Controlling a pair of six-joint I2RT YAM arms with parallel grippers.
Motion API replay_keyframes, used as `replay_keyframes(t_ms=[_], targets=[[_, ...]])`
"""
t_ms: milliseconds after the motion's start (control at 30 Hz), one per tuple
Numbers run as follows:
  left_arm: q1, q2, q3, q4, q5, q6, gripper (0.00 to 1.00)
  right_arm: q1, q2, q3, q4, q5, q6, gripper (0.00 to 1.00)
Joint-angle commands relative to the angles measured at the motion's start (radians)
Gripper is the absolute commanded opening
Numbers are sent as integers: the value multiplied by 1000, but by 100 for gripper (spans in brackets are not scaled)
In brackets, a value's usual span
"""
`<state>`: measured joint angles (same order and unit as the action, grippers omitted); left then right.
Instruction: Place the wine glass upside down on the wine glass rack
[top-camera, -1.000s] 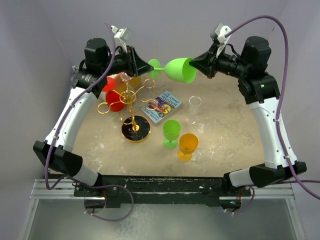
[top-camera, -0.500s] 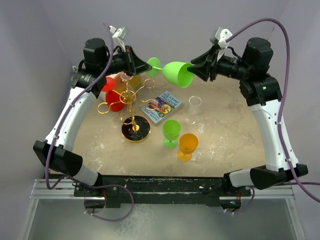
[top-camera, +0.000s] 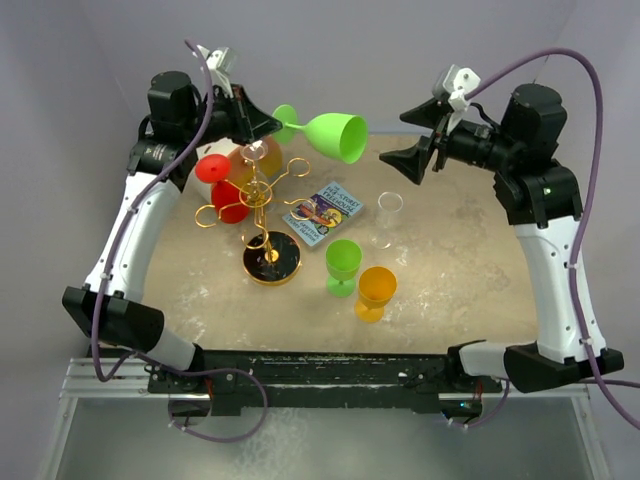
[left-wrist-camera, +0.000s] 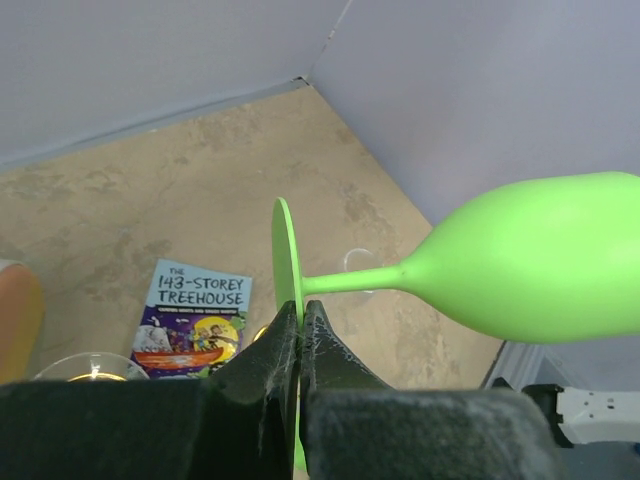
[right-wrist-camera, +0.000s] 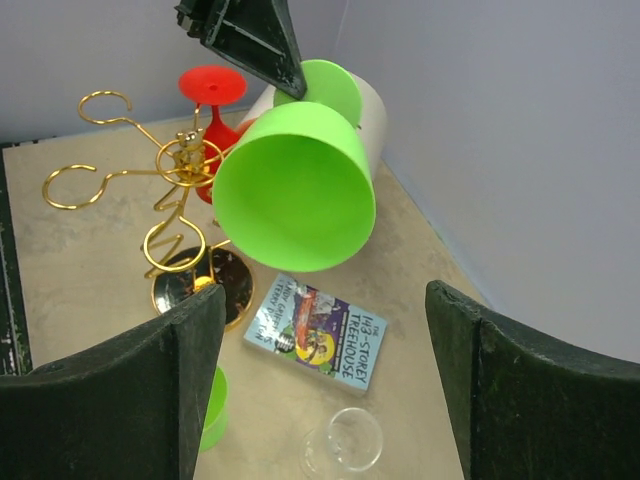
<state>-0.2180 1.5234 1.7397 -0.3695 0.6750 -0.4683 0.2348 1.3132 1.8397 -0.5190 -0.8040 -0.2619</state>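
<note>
The green wine glass (top-camera: 335, 135) lies sideways in the air above the back of the table, its mouth toward the right arm. My left gripper (top-camera: 272, 122) is shut on the rim of its round foot (left-wrist-camera: 285, 250), both fingers pinching the disc (left-wrist-camera: 301, 312). My right gripper (top-camera: 405, 138) stands open a short way right of the glass mouth (right-wrist-camera: 295, 190), touching nothing (right-wrist-camera: 325, 295). The gold wine glass rack (top-camera: 262, 195) stands below and left of the glass on its black base (top-camera: 272, 260); its ring arms (right-wrist-camera: 100, 180) show in the right wrist view.
A red glass (top-camera: 215, 170) hangs foot-up at the rack's left side, by a white cylinder (right-wrist-camera: 365, 100). A book (top-camera: 323, 213) lies right of the rack. A clear glass (top-camera: 389, 203), a green glass (top-camera: 343, 262) and an orange glass (top-camera: 377, 288) stand mid-table.
My right gripper opened, let go of the glass bowl and drew back to the right. The left gripper closed on the foot and carried the glass slightly left.
</note>
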Motion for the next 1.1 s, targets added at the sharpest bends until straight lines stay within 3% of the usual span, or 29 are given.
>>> replay_keyframes(t_ms=[0, 367, 667, 1067], targets=[[3, -67, 94, -48, -108, 148, 0, -41, -55, 17, 4, -4, 18, 84], [-70, -77, 205, -173, -312, 431, 0, -143, -71, 54, 2, 19, 80, 87], [-232, -52, 251, -235, -529, 725, 0, -222, -84, 23, 46, 38, 153, 88], [-477, -11, 180, -271, -737, 1125, 0, -295, -94, -31, 103, 60, 218, 91]])
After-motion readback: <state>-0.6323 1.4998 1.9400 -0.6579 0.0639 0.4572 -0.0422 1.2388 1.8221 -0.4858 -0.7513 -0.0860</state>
